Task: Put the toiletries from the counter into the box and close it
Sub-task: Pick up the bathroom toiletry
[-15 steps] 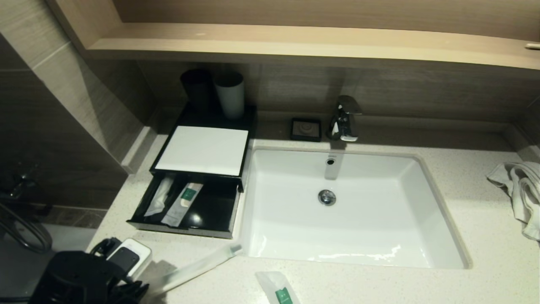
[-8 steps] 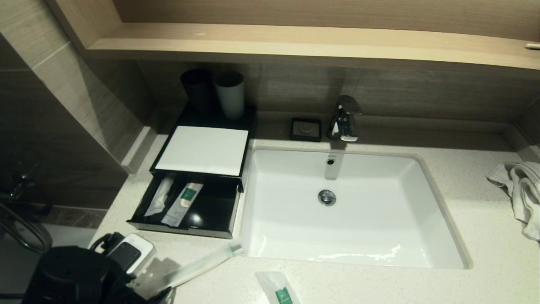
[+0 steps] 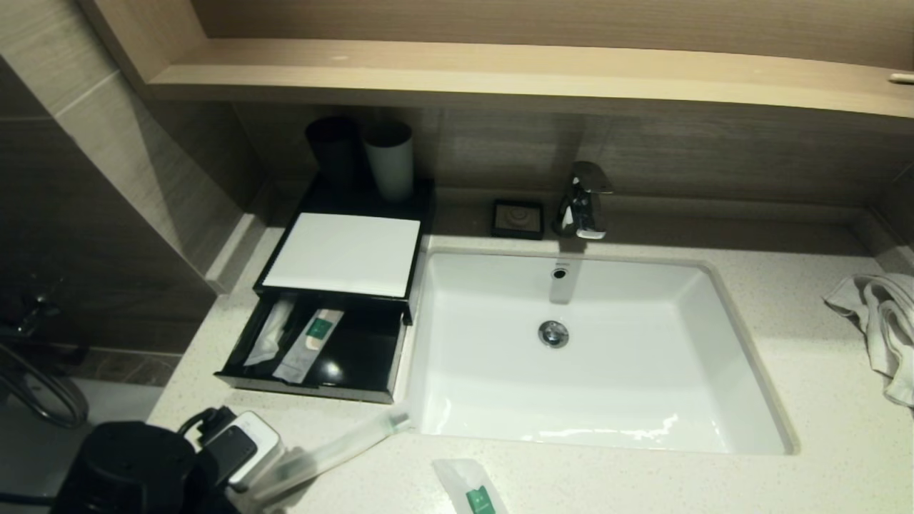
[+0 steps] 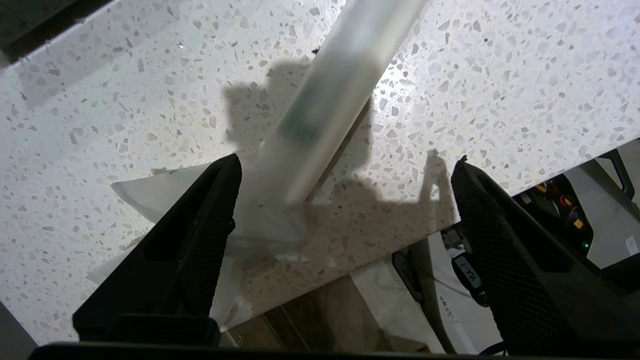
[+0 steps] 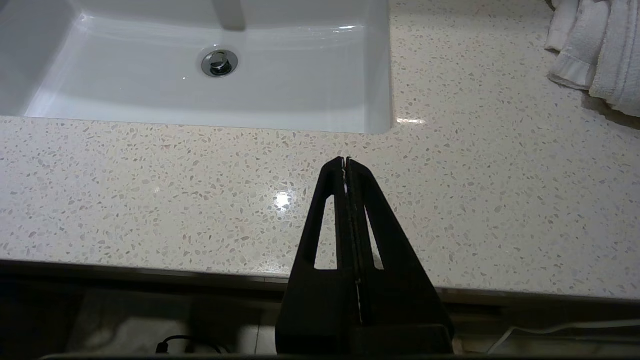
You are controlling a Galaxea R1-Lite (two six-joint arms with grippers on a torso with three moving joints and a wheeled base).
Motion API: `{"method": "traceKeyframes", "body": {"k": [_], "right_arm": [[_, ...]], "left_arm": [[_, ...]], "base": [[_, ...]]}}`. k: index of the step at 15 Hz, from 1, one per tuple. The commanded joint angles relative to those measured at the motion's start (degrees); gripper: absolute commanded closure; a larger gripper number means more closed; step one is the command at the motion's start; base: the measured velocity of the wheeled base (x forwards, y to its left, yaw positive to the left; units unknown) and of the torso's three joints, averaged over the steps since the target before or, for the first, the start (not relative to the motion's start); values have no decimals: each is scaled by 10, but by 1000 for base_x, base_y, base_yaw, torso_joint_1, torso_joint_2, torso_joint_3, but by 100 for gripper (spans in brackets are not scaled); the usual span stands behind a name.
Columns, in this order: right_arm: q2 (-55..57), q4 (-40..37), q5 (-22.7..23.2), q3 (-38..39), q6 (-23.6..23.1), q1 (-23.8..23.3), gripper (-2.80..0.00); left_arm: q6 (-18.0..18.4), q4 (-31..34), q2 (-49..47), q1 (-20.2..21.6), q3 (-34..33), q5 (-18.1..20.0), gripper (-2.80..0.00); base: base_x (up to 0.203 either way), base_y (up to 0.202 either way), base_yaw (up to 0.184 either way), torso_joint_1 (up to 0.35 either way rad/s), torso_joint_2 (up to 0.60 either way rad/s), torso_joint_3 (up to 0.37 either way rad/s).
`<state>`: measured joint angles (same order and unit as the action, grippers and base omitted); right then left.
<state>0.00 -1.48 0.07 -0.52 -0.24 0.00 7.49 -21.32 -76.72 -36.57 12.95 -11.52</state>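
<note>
The left gripper [image 4: 345, 165] hovers low over the front left edge of the counter [image 3: 714, 485], its two black fingers [image 4: 200, 225] spread wide with nothing clamped. Between them lies the near end of a long clear-wrapped toothbrush stick [image 4: 330, 95]; one finger sits right against the crumpled flap of its wrapper, the other stands well apart on the far side, its tip still over the counter near the edge. That placement suggests a grasp being lined up: the jaws straddle the stick's tail, which lies near the counter's edge. From the gripper the stick [image 3: 335, 446] runs away diagonally, its far tip reaching the front left corner of the sink basin [image 3: 593, 357]. Off to the gripper's right, near the front edge, a small sachet with a green label [image 3: 473, 492] also waits on the stone. Beyond the gripper, the black box [image 3: 343, 285] has its shallow drawer [image 3: 314, 350] pulled out toward it, open to receive items, and two wrapped toiletries already lie inside, so the task looks partly done. The right gripper [image 5: 346, 162] is parked with its fingers pressed together, hanging before the counter's front edge by the sink's right front corner, with a white towel [image 5: 595, 50] farther off.
</note>
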Motion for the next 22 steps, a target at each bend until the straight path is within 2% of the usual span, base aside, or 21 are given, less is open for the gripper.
{"method": "traceKeyframes", "body": {"k": [1,22], "right_arm": [[0,0,-1,0,0,0,0],[0,0,0,0,0,0,0]], "left_arm": [[-1,-1,-17,0,-1,-2,-280],[-4,-6,-59,2,3,-1,-280]], "base": [[0,0,0,0,0,0],[0,0,0,0,0,0]]}}
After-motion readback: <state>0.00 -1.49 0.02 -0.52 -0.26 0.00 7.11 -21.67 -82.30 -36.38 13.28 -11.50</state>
